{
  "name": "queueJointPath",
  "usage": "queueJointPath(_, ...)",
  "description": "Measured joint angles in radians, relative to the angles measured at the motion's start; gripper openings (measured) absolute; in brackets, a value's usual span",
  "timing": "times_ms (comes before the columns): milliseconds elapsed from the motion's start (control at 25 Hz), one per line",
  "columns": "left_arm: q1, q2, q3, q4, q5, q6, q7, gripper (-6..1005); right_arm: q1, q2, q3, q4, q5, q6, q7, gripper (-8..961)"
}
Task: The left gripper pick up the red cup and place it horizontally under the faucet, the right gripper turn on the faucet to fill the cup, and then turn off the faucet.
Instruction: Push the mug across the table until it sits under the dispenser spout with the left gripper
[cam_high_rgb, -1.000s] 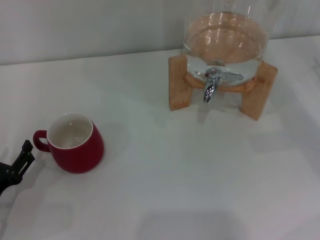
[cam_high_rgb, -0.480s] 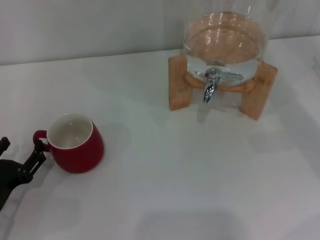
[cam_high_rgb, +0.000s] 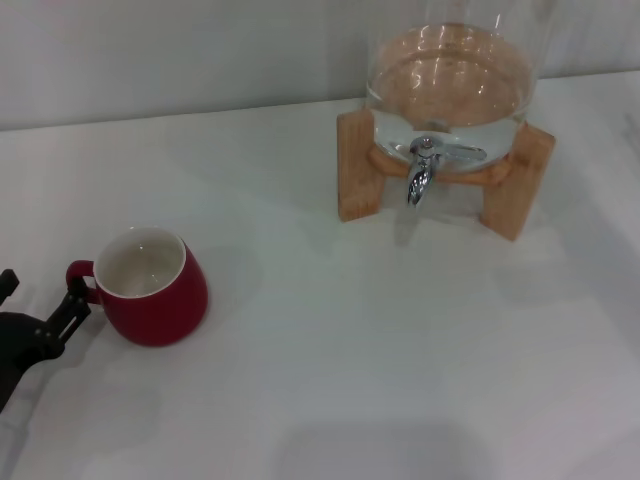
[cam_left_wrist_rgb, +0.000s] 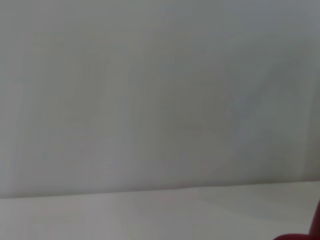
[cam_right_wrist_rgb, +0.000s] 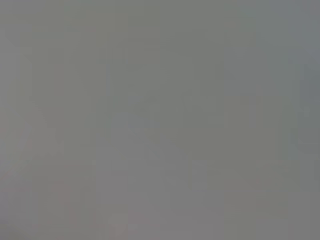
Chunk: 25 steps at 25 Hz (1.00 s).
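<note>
Showing the opening stage of the task, the head view has the left gripper (cam_high_rgb: 40, 308), a black two-fingered claw, low at the left edge of the white counter (cam_high_rgb: 330, 360), just beside the handle of the red cup (cam_high_rgb: 150, 287), a squat, rounded dark-red ceramic mug with a white interior and a small loop handle. One finger (cam_high_rgb: 76, 305) lies close against the handle; the other is only a stub at the frame's border. The claw appears parted, with a gap between the two fingers, and nothing is held in it; whether the nearer finger actually touches the handle cannot be told. The mug stands upright on its base near the counter's left edge, mouth upward, and looks empty.

Toward the far right corner stands a clear glass dispenser jar (cam_high_rgb: 447, 75) holding water, carried on a light wooden stand (cam_high_rgb: 360, 165). From its front projects the faucet (cam_high_rgb: 422, 170), a small shiny chrome tap with a lever handle and a downward spout. No water is seen running, and the counter below the spout is bare. Cup and tap are well apart.

The right gripper appears in no view; its wrist view is a blank grey field.

Judged from this layout, no step is complete: the grasp is only being set up. Lifting the mug, carrying it to the spout, opening the tap, filling and closing all remain.
</note>
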Motion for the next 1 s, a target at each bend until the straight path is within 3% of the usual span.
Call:
queueJointPath(560, -0.035, 0.004, 0.0, 0.003, -0.001, 0.049, 0.0, 875, 0.0, 0.001, 0.0, 0.004, 0.0, 0.002, 0.0, 674)
queueJointPath(1000, -0.045, 0.002, 0.0, 0.002, 0.0, 0.054, 0.0, 741, -0.008, 0.003, 0.0, 0.015, 0.0, 0.018, 0.0, 674)
